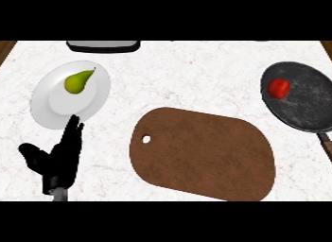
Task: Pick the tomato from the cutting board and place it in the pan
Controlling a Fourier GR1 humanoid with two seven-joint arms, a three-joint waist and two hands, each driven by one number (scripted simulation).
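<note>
Only the left hand (55, 163) is seen, at the lower left of the head view, raised from the picture's lower edge with its black fingers straight and pointing up and its thumb spread to the left; nothing is held in it. Its fingertips are seen against the lower rim of a white plate (51, 106).

To the right of the hand, a brown cutting board (203, 153) is laid on the white marbled counter (196, 75), with a small hole near its left edge. Nothing is seen on the board.

On the plate, farther back at the left, a green pear (77, 81) is laid, its stem pointed up and to the right.

Across the counter, at the far right, a dark round pan (309, 101) is set, its brown handle run down toward the right edge. The tomato (278, 87) is found inside the pan, near its left wall. It is well apart from the hand, across the board. It is shown as small, red and rounded.

At the far edge of the counter, part of a dark-rimmed grey object (102, 45) is cut off by the view.
</note>
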